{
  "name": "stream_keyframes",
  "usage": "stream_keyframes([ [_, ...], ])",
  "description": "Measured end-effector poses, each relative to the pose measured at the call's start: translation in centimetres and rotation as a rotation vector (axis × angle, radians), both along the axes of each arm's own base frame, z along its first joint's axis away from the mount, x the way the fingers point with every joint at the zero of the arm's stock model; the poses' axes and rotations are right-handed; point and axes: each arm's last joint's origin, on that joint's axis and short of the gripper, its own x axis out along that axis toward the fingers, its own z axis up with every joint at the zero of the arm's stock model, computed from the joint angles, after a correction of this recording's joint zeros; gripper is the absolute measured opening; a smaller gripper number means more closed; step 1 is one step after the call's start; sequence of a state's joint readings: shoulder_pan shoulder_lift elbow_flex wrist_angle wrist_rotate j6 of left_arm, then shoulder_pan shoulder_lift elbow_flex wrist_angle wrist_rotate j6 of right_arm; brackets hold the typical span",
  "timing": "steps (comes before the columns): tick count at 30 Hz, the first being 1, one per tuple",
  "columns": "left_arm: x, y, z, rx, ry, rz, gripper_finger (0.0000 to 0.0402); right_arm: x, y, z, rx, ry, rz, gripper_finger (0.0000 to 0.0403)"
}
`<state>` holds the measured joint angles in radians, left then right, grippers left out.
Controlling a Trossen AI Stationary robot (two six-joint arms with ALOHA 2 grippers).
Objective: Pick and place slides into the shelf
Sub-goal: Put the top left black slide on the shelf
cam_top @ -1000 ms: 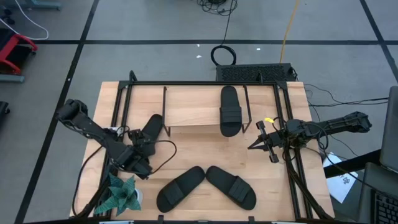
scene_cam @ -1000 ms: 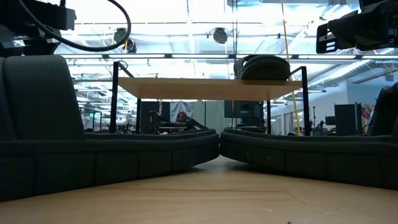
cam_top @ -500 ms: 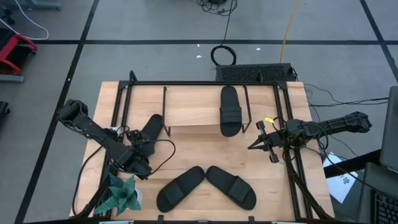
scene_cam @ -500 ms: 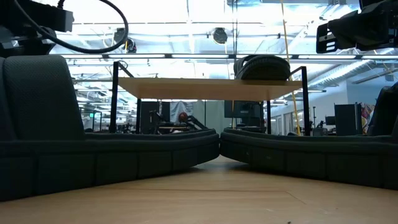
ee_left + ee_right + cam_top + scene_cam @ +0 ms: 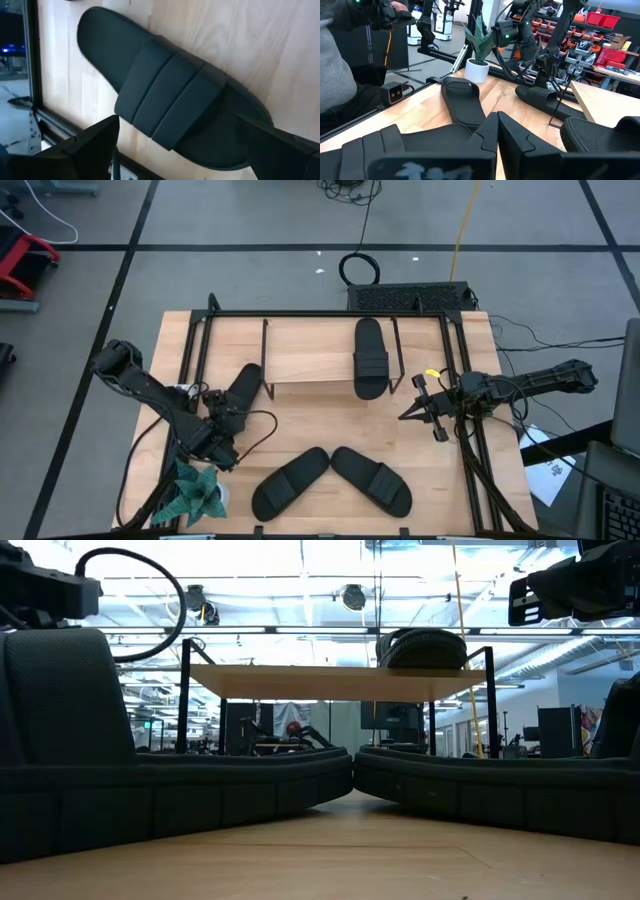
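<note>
Even, diffuse light is falling from overhead across the wooden table (image 5: 320, 420), leaving only soft, short shadows beside the slides (image 5: 330, 480) and under the shelf (image 5: 310, 350). In the low view, ceiling lamps far in the room are blazing and washing out the background, so the near slides (image 5: 200, 790) are showing as dark, slightly soft silhouettes. In the left wrist view, the left gripper's fingers (image 5: 90, 145) are blurring out of focus, while a faint sheen is lying on the tabletop. The right wrist view is staying bright, its nearest parts soft.
</note>
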<state>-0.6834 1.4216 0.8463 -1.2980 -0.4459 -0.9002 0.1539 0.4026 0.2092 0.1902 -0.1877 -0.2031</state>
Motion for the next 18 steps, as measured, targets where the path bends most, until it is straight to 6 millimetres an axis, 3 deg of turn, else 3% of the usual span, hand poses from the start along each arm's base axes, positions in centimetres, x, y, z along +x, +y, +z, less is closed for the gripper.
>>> stream_keyframes([
  [18, -0.3, 0.3, -1.7, 0.012, 0.01, -0.089, 0.0383, 0.0, 0.0, 0.0, 0.0, -0.001, -0.001, 0.0],
])
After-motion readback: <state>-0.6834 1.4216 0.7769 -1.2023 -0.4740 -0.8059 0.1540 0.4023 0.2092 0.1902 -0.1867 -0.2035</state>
